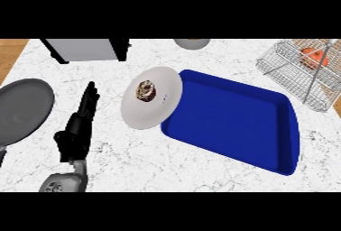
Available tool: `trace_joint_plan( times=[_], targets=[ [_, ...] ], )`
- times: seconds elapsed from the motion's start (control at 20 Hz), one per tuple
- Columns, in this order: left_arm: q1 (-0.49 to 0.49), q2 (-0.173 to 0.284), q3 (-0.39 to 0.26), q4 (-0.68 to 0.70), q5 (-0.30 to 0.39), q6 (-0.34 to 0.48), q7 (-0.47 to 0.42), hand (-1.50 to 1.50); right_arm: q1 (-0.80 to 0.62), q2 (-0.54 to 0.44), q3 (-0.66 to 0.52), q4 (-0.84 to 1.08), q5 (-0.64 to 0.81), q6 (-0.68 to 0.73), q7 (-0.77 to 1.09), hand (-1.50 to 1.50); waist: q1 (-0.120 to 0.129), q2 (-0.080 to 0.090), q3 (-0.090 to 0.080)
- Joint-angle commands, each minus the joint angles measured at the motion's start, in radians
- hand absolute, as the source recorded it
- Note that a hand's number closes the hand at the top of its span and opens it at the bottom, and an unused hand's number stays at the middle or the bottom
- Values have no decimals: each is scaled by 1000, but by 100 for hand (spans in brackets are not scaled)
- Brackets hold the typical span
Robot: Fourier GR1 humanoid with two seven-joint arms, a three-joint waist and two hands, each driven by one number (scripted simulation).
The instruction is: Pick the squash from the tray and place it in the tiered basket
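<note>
- The squash (313,55), orange, is sitting inside the tiered basket (293,74) at the top right of the counter, seen through the wire mesh.
- The blue tray (233,122) lies in the middle-right of the counter, set at a slant, close to the basket.
- A white plate (156,110) lies just at the tray's left edge, looks like it overlaps the rim a bit, with a small brown pastry-looking thing (146,90) on it. Can't tell what it is exactly.
- The left hand (83,115) rests on the counter to the left of the plate, fingers stretched out straight, holding nothing.
- Right hand doesn't show up anywhere in the head view.
- A dark grey pan (20,110) sits at the far left edge, beside the left hand.
- A grey box-shaped appliance (86,48) sits at the top left, and a grey bowl (191,43) peeks in at the top middle.
</note>
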Motion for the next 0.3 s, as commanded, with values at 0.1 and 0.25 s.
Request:
trace_joint_plan(
  times=[0.1, 0.25],
  targets=[
    [29, -3, 14, -17, 8, 12, 10, 0, 175, 148, -29, -316, -57, 8, 44, -150, -51, -20, 0],
    [32, 30, 40, -17, 19, -6, 14, 0, 234, 231, -21, -474, -82, 40, 32, -150, -66, -28, -1]
  ],
)
